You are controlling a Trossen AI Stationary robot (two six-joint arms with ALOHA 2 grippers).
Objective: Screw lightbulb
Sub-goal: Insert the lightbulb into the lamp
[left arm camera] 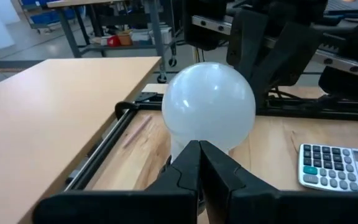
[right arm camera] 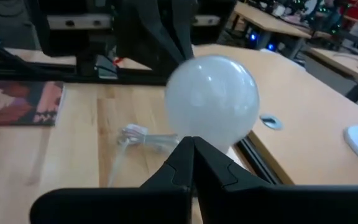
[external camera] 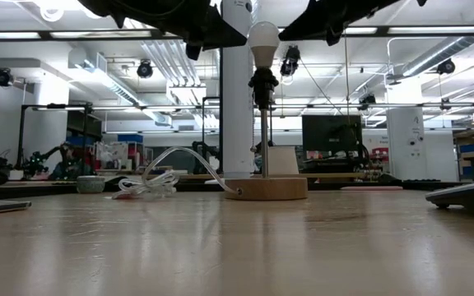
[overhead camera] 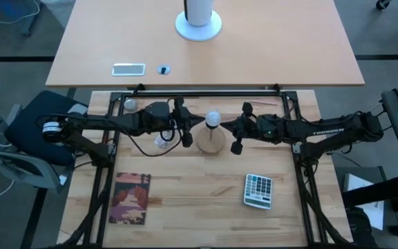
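The frosted-white lightbulb (overhead camera: 213,119) stands upright in a black socket (external camera: 263,82) on a thin rod that rises from a round wooden base (external camera: 266,187) at the middle of the table. My left gripper (overhead camera: 199,124) comes level from the table's left and is shut, its tips (left arm camera: 199,146) right at the bulb's (left arm camera: 209,102) lower half. My right gripper (overhead camera: 225,126) comes level from the right, also shut, its tips (right arm camera: 193,144) at the bulb's (right arm camera: 213,99) lower half on the opposite side. My left gripper's shut fingertips stand close against the bulb's lower half (left arm camera: 197,138), pointing level at it from the table's left; I cannot tell whether they touch it. My right gripper's shut fingertips stand likewise at the bulb's lower half (right arm camera: 194,135) from the table's right; touching or not, I cannot tell.
A calculator (overhead camera: 258,190) lies near the front right and a printed booklet (overhead camera: 131,198) near the front left. A coiled white cord (overhead camera: 161,142) lies left of the base, a small grey ball (overhead camera: 129,105) at the far left. A second table (overhead camera: 289,41) stands beyond.
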